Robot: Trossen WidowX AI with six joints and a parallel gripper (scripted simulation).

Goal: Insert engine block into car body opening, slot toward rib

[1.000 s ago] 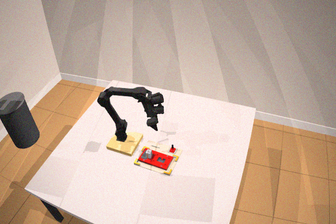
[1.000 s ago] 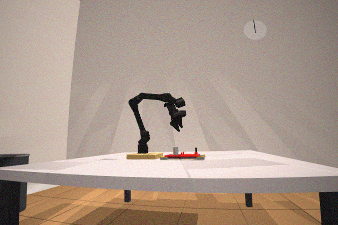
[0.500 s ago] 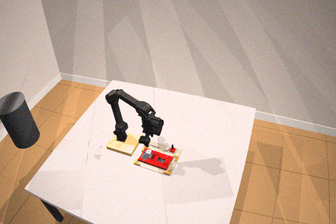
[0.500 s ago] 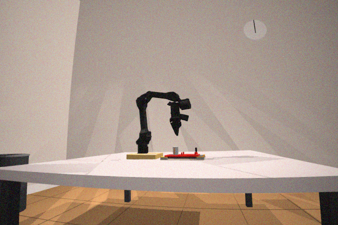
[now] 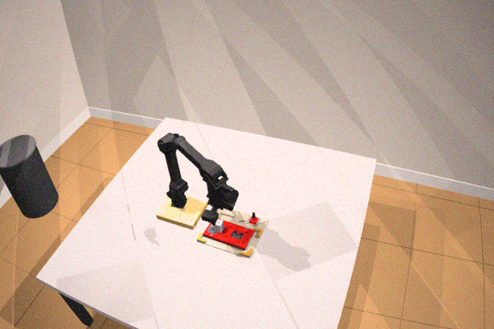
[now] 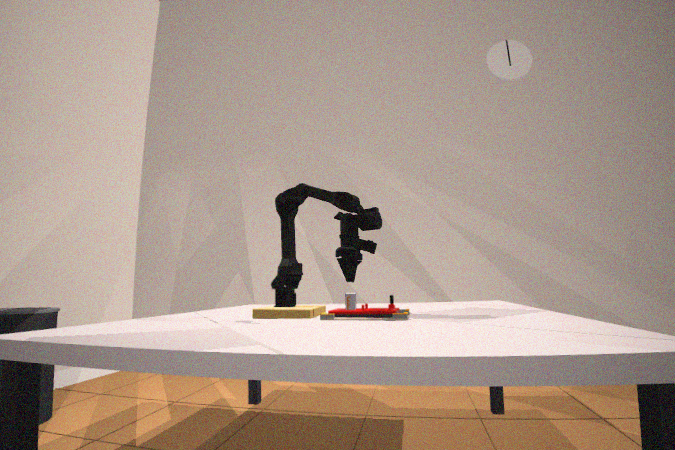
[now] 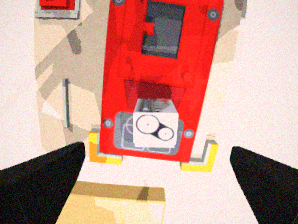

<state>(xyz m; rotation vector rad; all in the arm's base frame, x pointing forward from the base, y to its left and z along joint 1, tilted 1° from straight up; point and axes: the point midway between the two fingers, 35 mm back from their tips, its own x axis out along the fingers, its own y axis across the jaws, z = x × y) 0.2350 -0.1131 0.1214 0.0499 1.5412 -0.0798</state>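
The red car body [image 5: 225, 235] [image 6: 372, 312] [image 7: 114, 85] lies flat. Its dark rectangular opening [image 5: 237, 234] [image 7: 169, 40] is empty, with a small red rib [image 7: 149, 28] at its left edge in the wrist view. The whitish engine block [image 5: 219, 225] [image 6: 350, 301] [image 7: 156, 131] stands upright on the grey recessed patch at the body's end nearest the arm base. Two joined circles mark its top; I cannot tell which side has the slot. My gripper [image 6: 350, 281] [image 7: 158, 152] is open and empty, pointing down above the block, with clear height between them.
Yellow and orange corner brackets [image 5: 247, 252] [image 7: 202, 162] surround the body on a beige board [image 5: 228, 248] [image 7: 50, 100]. A red square piece with a black knob [image 5: 254, 219] and a thin grey bar [image 7: 66, 102] lie beside the body. The arm stands on a yellow base [image 5: 175, 217] [image 6: 284, 313].
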